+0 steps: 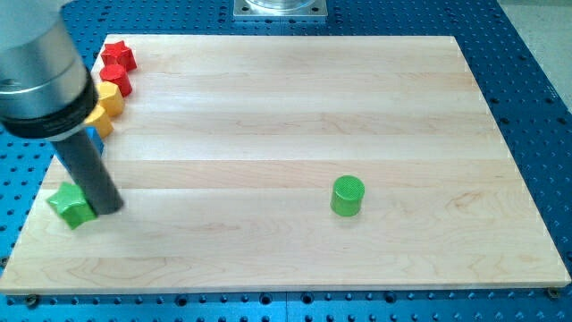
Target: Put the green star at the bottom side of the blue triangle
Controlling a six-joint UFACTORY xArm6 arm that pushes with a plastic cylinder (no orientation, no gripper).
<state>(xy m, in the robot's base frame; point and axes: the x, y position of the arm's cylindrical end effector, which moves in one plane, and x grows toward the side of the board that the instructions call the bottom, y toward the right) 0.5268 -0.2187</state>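
My tip sits at the view's lower left of the worktop, touching the green star on its right side. No pincer fitted; rod only. Blue triangle mostly hidden behind the arm, just above the star. Green cylinder well apart, toward the right.

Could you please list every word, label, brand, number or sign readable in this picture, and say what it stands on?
None: no readable text anywhere.
The wooden board, green star, green cylinder, red blocks, yellow block and dark rod bear no markings; my tip sits beside the star.
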